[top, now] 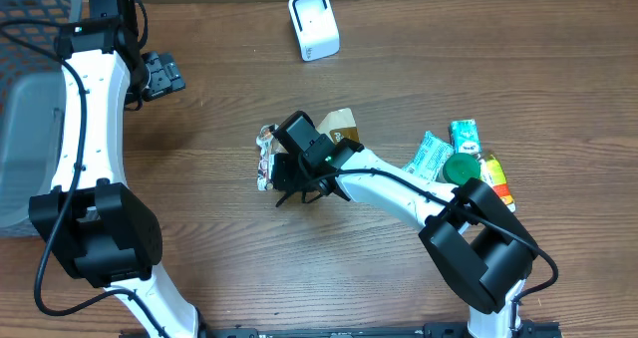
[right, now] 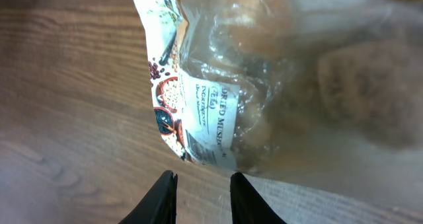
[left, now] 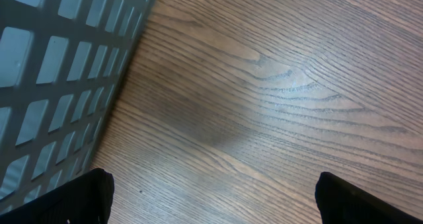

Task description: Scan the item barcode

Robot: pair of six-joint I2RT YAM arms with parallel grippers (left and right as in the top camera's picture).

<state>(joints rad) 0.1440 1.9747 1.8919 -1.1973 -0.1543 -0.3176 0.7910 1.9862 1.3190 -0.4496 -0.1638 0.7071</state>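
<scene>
- The right gripper (right: 203, 184) is hovering low at mid-table. Its two fingers are parted only narrowly and gripping nothing, and bare wood is showing in the gap.
- Just ahead of those fingertips the dried mushroom bag (right: 284, 72) is lying flat on the wooden table (top: 219, 268). Its printed label (right: 210, 118) is facing up and its near corner is stopping just short of the fingers.
- That bag is looking light and soft. It is clear, crinkly film, probably slippery, over lumpy pieces that I judge brittle, so a hard squeeze is risking crushed contents.
- The best hold, I reckon, is the flat film edge at the near corner, pinched thin and kept off the label. I am not making out a barcode on it from here.
- The white barcode scanner (top: 313, 24) is standing well apart, up by the far edge.
- The left gripper (left: 211, 184) is hanging wide open and empty over bare wood, just beside the grey slotted basket (left: 46, 85).
</scene>
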